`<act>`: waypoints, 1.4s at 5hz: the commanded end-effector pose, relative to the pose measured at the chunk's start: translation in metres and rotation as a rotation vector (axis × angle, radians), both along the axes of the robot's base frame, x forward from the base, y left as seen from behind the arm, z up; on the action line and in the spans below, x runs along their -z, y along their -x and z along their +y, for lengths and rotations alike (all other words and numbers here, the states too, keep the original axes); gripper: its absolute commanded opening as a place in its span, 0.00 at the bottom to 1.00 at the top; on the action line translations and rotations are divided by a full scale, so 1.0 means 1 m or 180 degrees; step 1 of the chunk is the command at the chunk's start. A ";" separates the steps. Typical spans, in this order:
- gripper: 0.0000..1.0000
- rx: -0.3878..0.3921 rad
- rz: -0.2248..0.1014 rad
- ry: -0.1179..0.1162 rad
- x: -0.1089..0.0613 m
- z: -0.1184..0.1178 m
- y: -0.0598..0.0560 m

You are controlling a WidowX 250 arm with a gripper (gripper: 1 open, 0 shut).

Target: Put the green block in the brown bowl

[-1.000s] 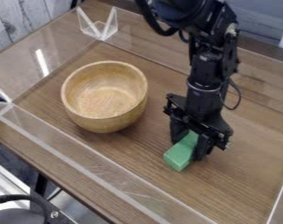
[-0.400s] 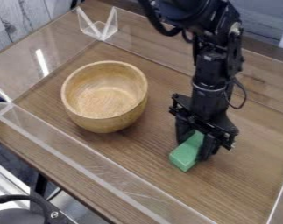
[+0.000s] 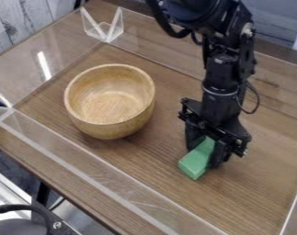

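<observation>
The green block (image 3: 196, 162) lies on the wooden table, right of centre and toward the front. My gripper (image 3: 210, 145) points straight down over the block's far end, its black fingers (image 3: 190, 136) closed around that end; the block's near end sticks out toward the camera. The block looks to be resting on or just at the table surface. The brown bowl (image 3: 110, 100) stands to the left of the gripper, about a bowl's width away, upright and empty.
A clear acrylic wall (image 3: 64, 174) runs around the table edges. A small clear stand (image 3: 103, 26) sits at the back left corner. The black arm (image 3: 224, 46) rises from the gripper toward the top of the view.
The gripper and the green block have shifted slightly to the right compared with a second ago; since then they have stayed still.
</observation>
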State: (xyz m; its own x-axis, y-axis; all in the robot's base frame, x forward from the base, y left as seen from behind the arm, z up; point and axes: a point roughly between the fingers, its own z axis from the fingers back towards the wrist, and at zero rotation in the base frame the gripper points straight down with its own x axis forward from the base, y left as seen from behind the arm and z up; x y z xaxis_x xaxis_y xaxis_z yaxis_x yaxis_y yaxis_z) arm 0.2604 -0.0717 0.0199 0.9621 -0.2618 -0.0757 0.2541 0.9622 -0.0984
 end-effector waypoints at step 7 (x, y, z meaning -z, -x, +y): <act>0.00 -0.0296 -0.0536 -0.0007 -0.098 0.041 -0.015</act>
State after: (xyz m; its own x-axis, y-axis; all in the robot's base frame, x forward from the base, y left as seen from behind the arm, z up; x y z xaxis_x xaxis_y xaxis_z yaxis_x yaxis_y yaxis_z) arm 0.2675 -0.0293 0.1011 0.9862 -0.1632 0.0263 0.1646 0.9840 -0.0683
